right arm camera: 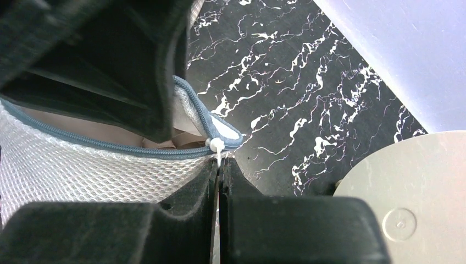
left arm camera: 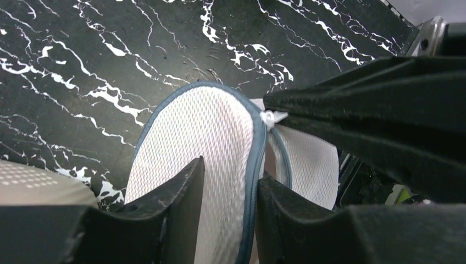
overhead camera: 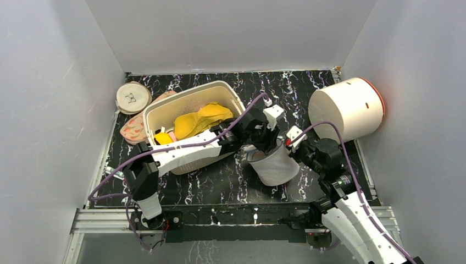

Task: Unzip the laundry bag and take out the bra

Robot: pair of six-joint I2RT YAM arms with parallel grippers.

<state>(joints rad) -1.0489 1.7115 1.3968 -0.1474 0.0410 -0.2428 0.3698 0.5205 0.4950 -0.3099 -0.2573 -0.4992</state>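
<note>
At the whitish mesh drum laundry bag (overhead camera: 275,165), blue zip (right arm camera: 198,107) part open — right pincer (right arm camera: 220,165) pinches the white pull (right arm camera: 215,145), left pincer (left arm camera: 231,176) spread; bra not out.

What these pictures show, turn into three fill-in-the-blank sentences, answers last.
The right tool is ____ on the white zip pull. The left tool, open, straddles the laundry bag's mesh ____. The yellow bra lies inside the white ____.
Missing: shut; lid; basket.
</note>
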